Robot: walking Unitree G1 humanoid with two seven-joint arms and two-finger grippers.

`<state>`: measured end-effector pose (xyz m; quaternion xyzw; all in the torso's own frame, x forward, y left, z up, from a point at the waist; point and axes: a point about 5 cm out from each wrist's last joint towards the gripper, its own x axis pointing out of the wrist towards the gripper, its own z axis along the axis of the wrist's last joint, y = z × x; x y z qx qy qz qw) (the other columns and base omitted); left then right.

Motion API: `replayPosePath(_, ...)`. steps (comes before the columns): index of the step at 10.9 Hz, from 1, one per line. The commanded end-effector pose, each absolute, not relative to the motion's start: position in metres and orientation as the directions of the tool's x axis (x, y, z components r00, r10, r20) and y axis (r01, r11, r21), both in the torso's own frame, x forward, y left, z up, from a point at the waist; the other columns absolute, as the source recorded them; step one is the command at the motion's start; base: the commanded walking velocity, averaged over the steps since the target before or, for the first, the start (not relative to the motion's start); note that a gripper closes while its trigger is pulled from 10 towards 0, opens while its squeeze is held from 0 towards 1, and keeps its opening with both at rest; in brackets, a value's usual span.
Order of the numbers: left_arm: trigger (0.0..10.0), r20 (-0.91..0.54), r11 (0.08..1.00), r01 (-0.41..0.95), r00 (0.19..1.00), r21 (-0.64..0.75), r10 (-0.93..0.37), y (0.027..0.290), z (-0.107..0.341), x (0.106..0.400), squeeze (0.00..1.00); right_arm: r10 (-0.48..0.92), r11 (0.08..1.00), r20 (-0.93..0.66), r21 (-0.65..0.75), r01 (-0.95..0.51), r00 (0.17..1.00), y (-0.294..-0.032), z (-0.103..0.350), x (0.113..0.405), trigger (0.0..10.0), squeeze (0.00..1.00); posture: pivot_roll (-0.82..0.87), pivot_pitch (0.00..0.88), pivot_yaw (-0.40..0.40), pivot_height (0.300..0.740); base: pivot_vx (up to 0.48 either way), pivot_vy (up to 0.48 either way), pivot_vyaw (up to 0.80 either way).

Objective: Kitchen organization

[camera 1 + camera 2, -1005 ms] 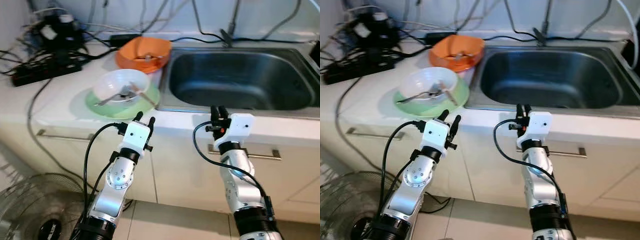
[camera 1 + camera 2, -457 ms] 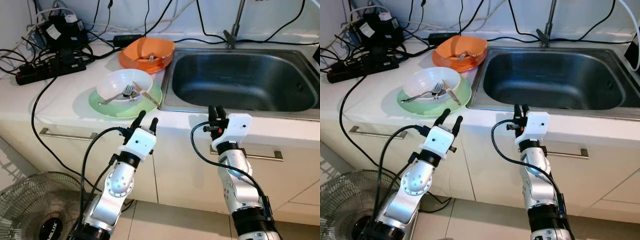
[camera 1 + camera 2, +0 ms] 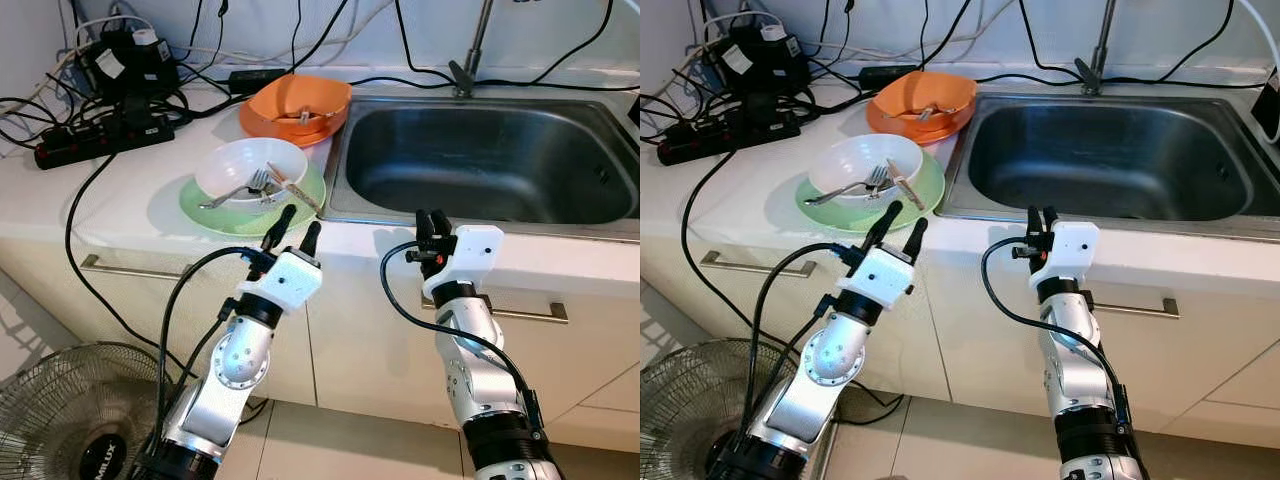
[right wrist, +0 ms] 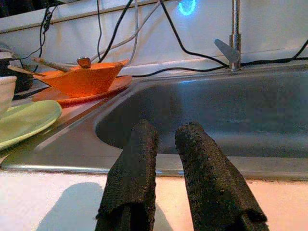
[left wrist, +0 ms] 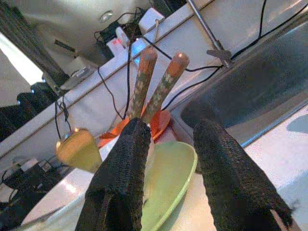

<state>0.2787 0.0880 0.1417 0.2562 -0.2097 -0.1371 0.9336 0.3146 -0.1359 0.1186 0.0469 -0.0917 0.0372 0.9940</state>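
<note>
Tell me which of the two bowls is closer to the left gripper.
The white bowl, holding a fork and chopsticks on the green plate, sits just beyond the left gripper. The orange bowl is farther back, beside the sink.

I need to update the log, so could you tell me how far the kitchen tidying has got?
Nothing looks done yet: the white bowl with cutlery sits on the green plate, the orange bowl behind it, the sink bare. The left gripper, open, points at the plate; the right gripper hovers before the sink, holding nothing.
</note>
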Motion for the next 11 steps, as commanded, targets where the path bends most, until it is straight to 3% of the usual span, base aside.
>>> replayPosePath(1, 10.0, 0.356, 0.816, 0.126, 0.854, 0.564, -0.378, 0.086, 0.150, 0.280, 0.00, 0.069, 0.992, 0.197, 0.090, -0.088, 0.978, -0.133, 0.122, 0.317, 10.0, 0.00, 0.06, 0.000, 0.077, 0.740, 0.000, 0.000, 0.00)
replayPosePath(11, 10.0, 0.363, 0.757, 0.081, 0.841, 0.648, -0.401, 0.076, 0.156, 0.296, 0.00, 0.071, 0.992, 0.198, 0.093, -0.090, 0.978, -0.131, 0.122, 0.318, 10.0, 0.00, 0.05, 0.000, 0.081, 0.740, 0.000, 0.000, 0.00)
